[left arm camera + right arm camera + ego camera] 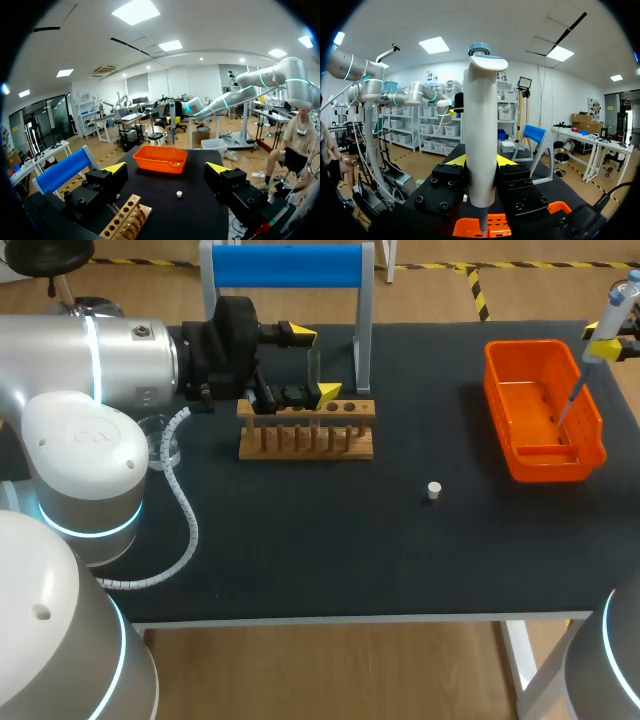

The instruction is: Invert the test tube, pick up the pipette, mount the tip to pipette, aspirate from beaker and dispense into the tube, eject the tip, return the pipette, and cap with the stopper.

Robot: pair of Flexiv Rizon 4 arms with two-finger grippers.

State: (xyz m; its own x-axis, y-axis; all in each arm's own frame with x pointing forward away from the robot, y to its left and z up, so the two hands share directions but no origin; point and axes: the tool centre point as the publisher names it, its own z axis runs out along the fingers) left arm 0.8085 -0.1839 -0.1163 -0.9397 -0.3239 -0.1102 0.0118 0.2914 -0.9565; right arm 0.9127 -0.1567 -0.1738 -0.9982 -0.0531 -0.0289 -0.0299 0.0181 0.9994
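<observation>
you are at the tip-ejecting step, as i judge it: your right gripper is clenched on the pipette, both fingers pressed to its white body from either side. in the head view that pipette hangs at the far upper right of the frame. its thin lower end slants down into the orange bin. whether a tip sits on that end is too fine to tell.

the next move likely calls for pressing the ejector while the end stays inside the bin's walls. after that, the pipette goes to the blue-topped stand at the upper middle. last comes the small white stopper, which lies alone on the dark mat just right of centre.

your left arm comes in from the left of the frame, lying level, wrist turned. your left gripper is released, its fingers spread wide. the glass tube stands upright between them in the wooden rack, and neither yellow tip seems to touch it. from the left wrist, the rack lies under the fingers and the stopper ahead of them.
</observation>
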